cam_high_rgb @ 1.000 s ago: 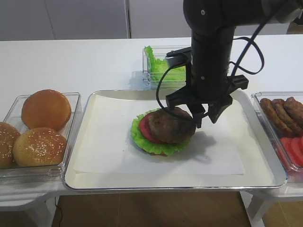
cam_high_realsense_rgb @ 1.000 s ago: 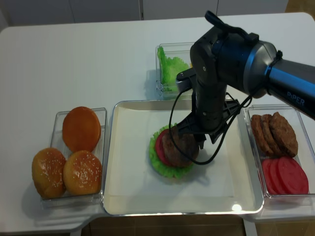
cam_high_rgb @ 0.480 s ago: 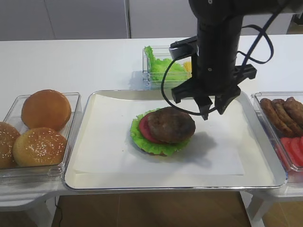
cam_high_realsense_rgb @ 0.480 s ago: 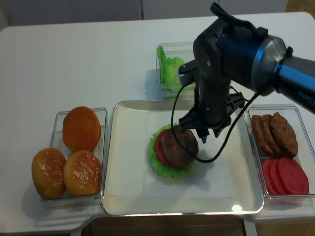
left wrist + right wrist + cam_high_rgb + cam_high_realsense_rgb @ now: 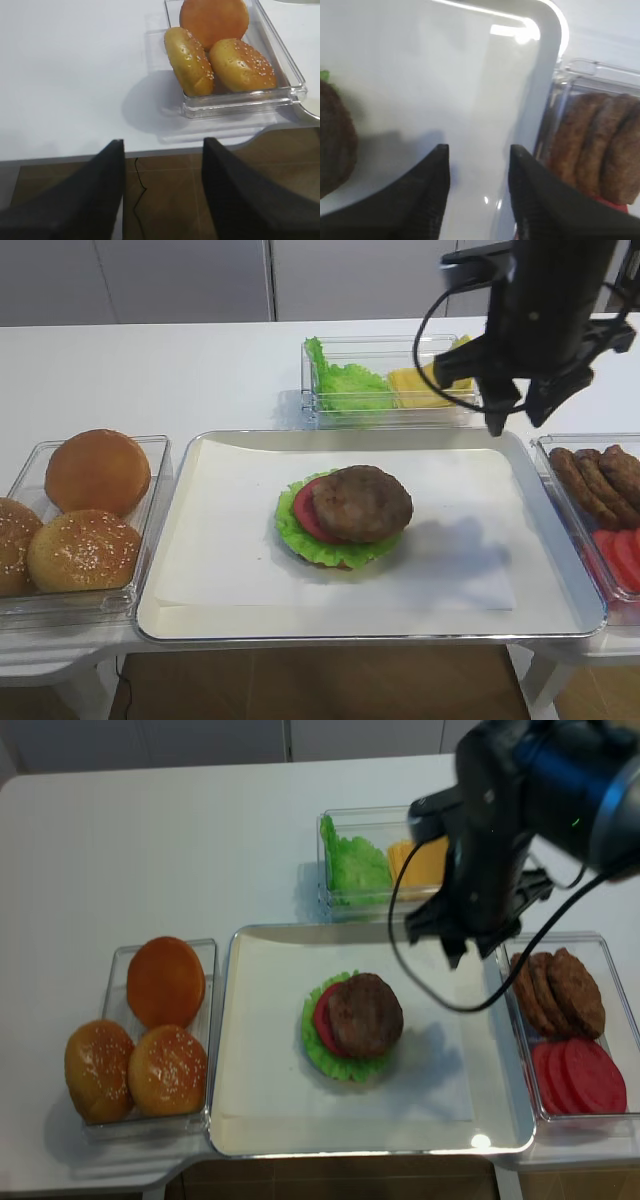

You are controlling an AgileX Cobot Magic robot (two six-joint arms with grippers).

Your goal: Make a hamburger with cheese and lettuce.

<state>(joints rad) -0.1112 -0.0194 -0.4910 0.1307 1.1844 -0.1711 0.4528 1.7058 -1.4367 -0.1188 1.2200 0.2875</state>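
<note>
The hamburger (image 5: 345, 515) sits mid-tray: bun base, frilly green lettuce (image 5: 288, 530), red tomato slice and a brown patty on top; it also shows in the realsense view (image 5: 352, 1018). Its patty edge shows at the left of the right wrist view (image 5: 332, 135). Yellow cheese slices (image 5: 425, 385) and spare lettuce (image 5: 345, 382) lie in a clear box behind the tray. My right gripper (image 5: 515, 420) is open and empty, raised above the tray's far right corner (image 5: 479, 150). My left gripper (image 5: 160, 145) is open and empty, past the table's front-left edge.
The metal tray (image 5: 200, 625) is lined with white paper. A clear box of three buns (image 5: 97, 472) stands on the left and shows in the left wrist view (image 5: 220, 45). A clear box on the right holds brown patties (image 5: 600, 480) and tomato slices (image 5: 620, 555).
My right gripper has left the patty on the stack, then risen and moved right and back, away from the hamburger. The left gripper shows no earlier frame.
</note>
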